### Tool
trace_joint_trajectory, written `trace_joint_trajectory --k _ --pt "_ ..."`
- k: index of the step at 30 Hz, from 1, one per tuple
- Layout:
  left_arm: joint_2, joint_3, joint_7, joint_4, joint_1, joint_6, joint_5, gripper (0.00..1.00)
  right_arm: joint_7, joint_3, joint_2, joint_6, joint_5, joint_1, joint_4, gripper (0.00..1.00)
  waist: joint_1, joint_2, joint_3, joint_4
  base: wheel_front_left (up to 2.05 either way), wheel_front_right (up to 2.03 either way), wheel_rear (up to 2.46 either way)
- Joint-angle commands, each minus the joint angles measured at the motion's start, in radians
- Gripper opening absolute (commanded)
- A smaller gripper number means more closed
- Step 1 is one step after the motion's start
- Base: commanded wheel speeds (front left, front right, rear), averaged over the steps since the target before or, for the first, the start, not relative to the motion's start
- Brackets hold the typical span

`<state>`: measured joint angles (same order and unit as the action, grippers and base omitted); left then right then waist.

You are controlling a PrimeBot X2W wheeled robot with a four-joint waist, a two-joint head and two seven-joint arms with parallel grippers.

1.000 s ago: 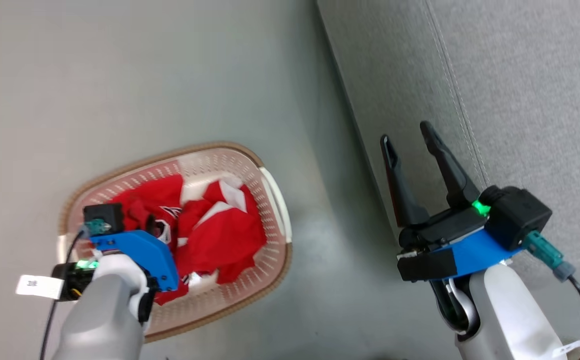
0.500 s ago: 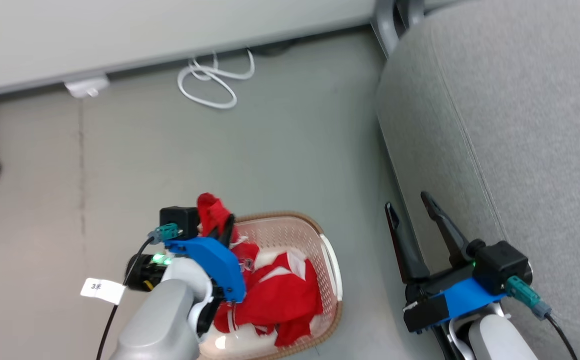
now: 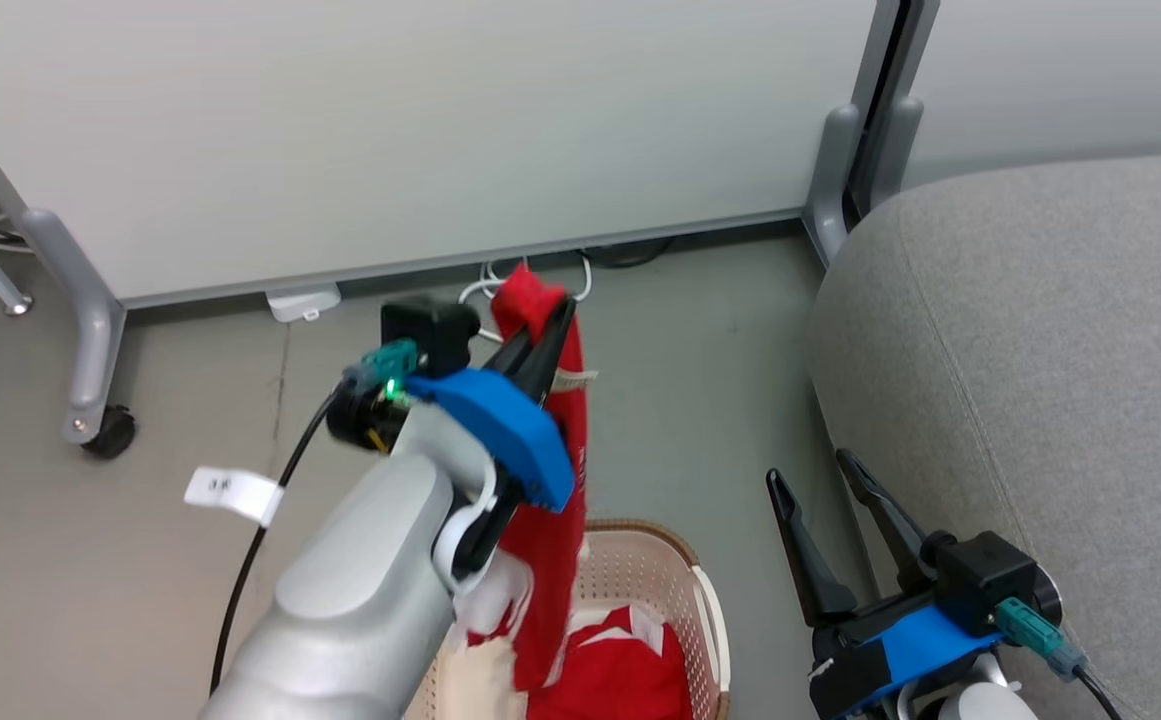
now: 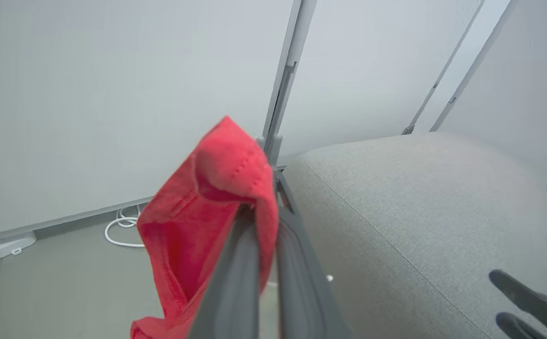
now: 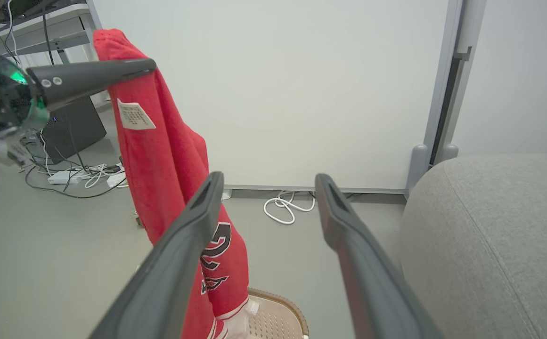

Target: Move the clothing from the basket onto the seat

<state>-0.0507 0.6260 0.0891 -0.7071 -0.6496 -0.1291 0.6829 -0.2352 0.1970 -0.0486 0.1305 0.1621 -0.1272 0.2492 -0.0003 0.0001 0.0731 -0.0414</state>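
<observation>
Your right gripper (image 3: pixel 808 468) hangs with its fingers spread and nothing between them, just right of the basket (image 3: pixel 702 590) and beside the front of the seat (image 3: pixel 1040 350). One red garment (image 3: pixel 620 680) lies in the basket. Above the basket, your left gripper (image 3: pixel 550 320) is clamped on the other garment (image 3: pixel 562 500), which hangs down to the basket. It carries black letters edged in white. The print on its white tag (image 5: pixel 134 114) is too small to read. Beyond the basket a white cable (image 5: pixel 285 207) lies coiled at the foot of a pale partition (image 3: pixel 390 130).
</observation>
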Motion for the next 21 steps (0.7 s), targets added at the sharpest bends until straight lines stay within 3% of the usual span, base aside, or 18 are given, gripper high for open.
trace_joint_trajectory --k 1,21 --pt "0.000 0.014 -0.003 0.019 -0.040 -0.002 0.008 0.00 0.008 0.002 -0.003 0.000 -0.002 0.018 -0.006 1.00 0.0003 -0.0001 -0.022 0.007 0.00 0.00 0.00" --pt "0.000 0.240 -0.018 0.088 -0.313 0.049 0.118 0.00 0.054 0.019 -0.003 0.000 -0.004 0.036 -0.048 1.00 0.0003 -0.0001 -0.067 -0.026 0.00 0.00 0.00"
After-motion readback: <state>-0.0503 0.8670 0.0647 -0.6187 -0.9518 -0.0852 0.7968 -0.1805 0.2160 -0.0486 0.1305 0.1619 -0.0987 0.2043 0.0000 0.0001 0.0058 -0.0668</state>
